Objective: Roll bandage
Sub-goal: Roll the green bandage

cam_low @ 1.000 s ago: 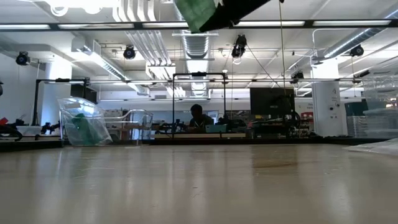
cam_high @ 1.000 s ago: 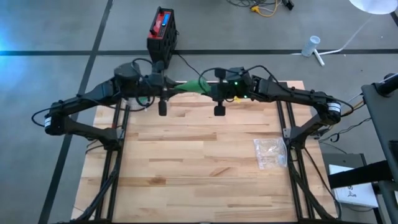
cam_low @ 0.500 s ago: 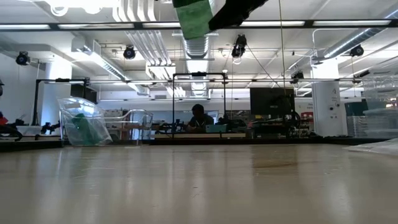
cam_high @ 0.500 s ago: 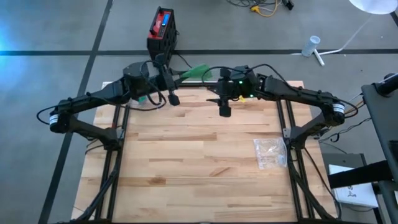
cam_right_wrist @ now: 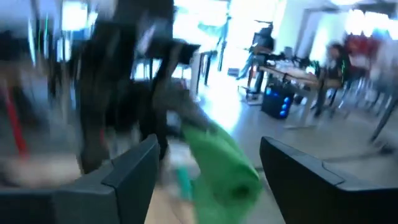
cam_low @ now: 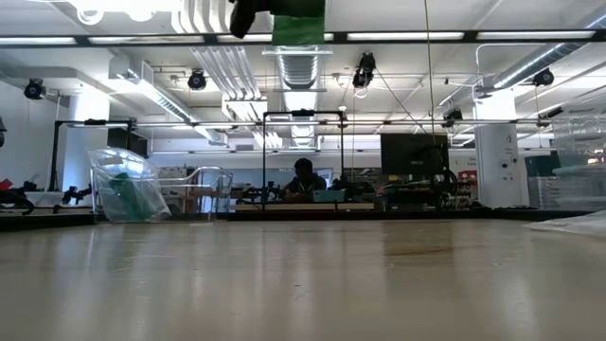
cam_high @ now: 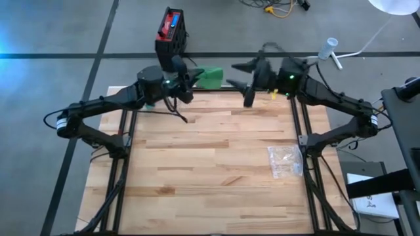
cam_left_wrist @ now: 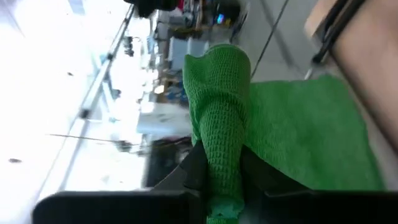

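The green bandage (cam_high: 210, 77) hangs high above the table's far edge, partly bunched into a thick roll (cam_left_wrist: 217, 106) with a flat stretch (cam_left_wrist: 305, 130) beside it. My left gripper (cam_high: 188, 78) is shut on it. In the low view the bandage (cam_low: 298, 24) shows at the very top, next to the dark left gripper (cam_low: 246, 14). My right gripper (cam_high: 241, 75) stands open a little to the bandage's right, touching nothing. In its own wrist view the right gripper (cam_right_wrist: 208, 142) is spread wide, with the bandage (cam_right_wrist: 224, 168) farther off. My left gripper pinches the bunched, rolled part of the bandage (cam_left_wrist: 222, 168) between its two fingers (cam_left_wrist: 261, 177). The roll runs on past the fingertips and the flat stretch spreads to one side. The bandage is lifted clear of the table.
A clear plastic bag (cam_high: 285, 160) lies on the wooden table (cam_high: 210, 170) toward its right edge. A red and black box (cam_high: 172, 29) stands on the floor beyond the far edge. A clear bag with green inside (cam_low: 128, 185) shows at the left in the low view.
My right gripper has opened, let go of the bandage and drawn back toward the table's right and far edges. My left gripper, still shut on the bandage, has swung toward the far edge and turned. The bandage, earlier stretched between both grippers, now hangs from the left one alone.
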Available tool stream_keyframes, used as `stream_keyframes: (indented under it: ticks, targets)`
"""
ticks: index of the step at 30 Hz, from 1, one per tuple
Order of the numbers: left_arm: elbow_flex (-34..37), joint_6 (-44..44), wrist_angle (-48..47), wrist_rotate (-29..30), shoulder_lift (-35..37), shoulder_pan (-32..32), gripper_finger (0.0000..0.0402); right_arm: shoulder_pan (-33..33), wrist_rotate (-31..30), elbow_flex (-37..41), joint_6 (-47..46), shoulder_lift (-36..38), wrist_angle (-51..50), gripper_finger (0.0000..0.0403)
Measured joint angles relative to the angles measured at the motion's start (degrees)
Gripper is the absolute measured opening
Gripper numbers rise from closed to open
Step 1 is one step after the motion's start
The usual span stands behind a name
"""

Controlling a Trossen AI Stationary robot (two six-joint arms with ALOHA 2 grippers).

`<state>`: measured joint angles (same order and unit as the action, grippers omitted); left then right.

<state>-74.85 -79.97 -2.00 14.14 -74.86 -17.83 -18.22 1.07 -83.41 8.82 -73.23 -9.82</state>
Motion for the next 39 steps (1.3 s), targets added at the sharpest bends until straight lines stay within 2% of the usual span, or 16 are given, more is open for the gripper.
stream_keyframes:
  ticks: [2, 6, 10, 15, 21, 28, 34, 39]
  targets:
    - [0.00, -6.81, 2.27, 1.92, -1.12, 0.03, 0.0033, -1.48, -0.04, -0.01, -10.41, -0.14, 3.01, 0.0272]
    - [0.09, -15.62, 7.70, 3.34, -3.31, 0.04, 0.0032, -5.47, 0.51, -0.01, -22.11, -1.90, 2.36, 0.0278]
    - [0.06, -21.98, 12.27, 3.35, -4.72, 0.26, 0.0033, -10.64, 10.41, 0.03, -29.17, -4.04, 2.60, 0.0284]
    - [0.07, -26.26, 13.64, 3.35, -5.48, 0.53, 0.0033, -16.78, 23.55, -2.68, -27.98, -6.10, 2.90, 0.0301]
    - [0.11, -26.54, 15.30, 1.30, -5.43, 0.55, 0.0032, -19.85, 29.12, -5.73, -22.47, -8.34, 3.31, 0.0330]
    - [0.11, -31.80, 17.81, -1.09, -5.94, 0.51, 0.0036, -20.23, 41.83, -8.26, -33.17, -14.05, 5.41, 0.0329]
    - [0.11, -34.11, 19.05, -1.11, -6.13, -0.33, 0.0036, -19.54, 42.90, -8.86, -35.93, -15.50, 7.09, 0.0301]
    - [0.24, -34.46, 19.29, -1.46, -6.13, -2.21, 0.0036, -19.19, 42.34, -8.95, -35.96, -15.47, 7.38, 0.0252]
